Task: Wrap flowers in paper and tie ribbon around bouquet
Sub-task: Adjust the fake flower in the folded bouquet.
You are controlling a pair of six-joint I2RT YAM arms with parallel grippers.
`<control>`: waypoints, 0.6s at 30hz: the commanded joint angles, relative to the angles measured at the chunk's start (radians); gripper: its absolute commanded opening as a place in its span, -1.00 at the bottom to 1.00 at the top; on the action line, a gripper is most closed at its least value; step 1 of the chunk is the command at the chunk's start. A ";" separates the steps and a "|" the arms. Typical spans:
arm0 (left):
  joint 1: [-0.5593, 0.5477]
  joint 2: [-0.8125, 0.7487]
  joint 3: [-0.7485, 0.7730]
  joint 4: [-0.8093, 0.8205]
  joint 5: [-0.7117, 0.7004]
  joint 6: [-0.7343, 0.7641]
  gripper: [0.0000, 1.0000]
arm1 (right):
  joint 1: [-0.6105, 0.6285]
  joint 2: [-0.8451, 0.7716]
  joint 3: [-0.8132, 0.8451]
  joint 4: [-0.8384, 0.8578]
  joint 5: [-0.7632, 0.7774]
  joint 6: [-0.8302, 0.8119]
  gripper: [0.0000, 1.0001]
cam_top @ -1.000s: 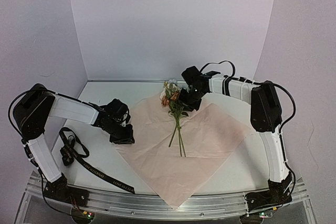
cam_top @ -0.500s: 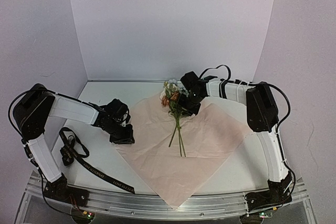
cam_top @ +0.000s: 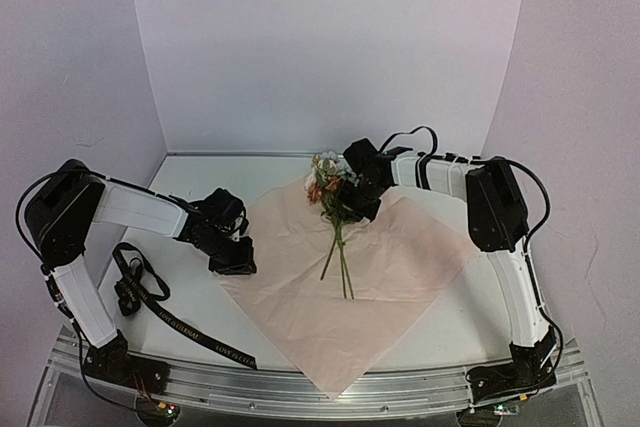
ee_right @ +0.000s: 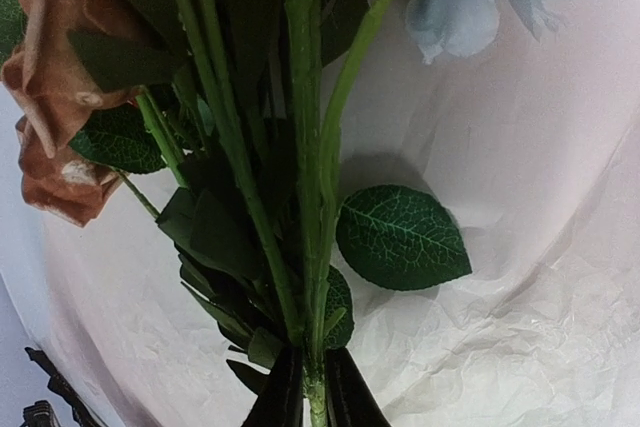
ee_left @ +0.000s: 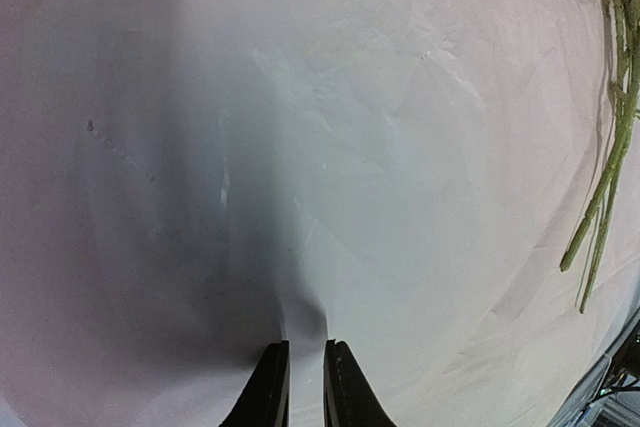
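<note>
- The paper (cam_top: 400,257) lies flat in the middle of the desk (cam_top: 470,317). It sits as a diamond, with one corner toward the near edge and one toward each side.
- The flowers (cam_top: 335,209) lie on the far half of the paper. Their blooms point toward the far edge and their thin stems trail toward the near edge.
- The right claw (cam_top: 358,195) reaches in from the right side and is clenched on the flowers just below the blooms.
- In the right wrist view, the right claw (ee_right: 305,392) has green stems squeezed between its two fingers. Leaves, a rust-red bloom and a pale blue bloom of the flowers (ee_right: 300,197) rise above crinkled paper (ee_right: 520,347).
- The left claw (cam_top: 236,259) sits at the paper's left corner.
- In the left wrist view, the left claw (ee_left: 300,382) is nearly closed, with nothing held between its fingers. The stem ends of the flowers (ee_left: 610,177) show at the right.
- The ribbon (cam_top: 150,302) lies loose on the desk by the left edge. It is looped there, with its tail running toward the near edge, and neither claw touches it.
</note>
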 commanded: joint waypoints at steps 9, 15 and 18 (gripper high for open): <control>-0.003 0.058 -0.028 -0.027 -0.014 0.021 -0.72 | -0.004 -0.065 -0.007 0.017 0.007 -0.014 -0.92; -0.003 0.055 -0.033 -0.025 -0.014 0.021 -0.72 | -0.004 -0.099 -0.017 0.016 0.013 -0.029 -0.93; -0.003 0.055 -0.034 -0.027 -0.015 0.021 -0.72 | -0.004 -0.111 -0.024 0.015 0.012 -0.034 -0.93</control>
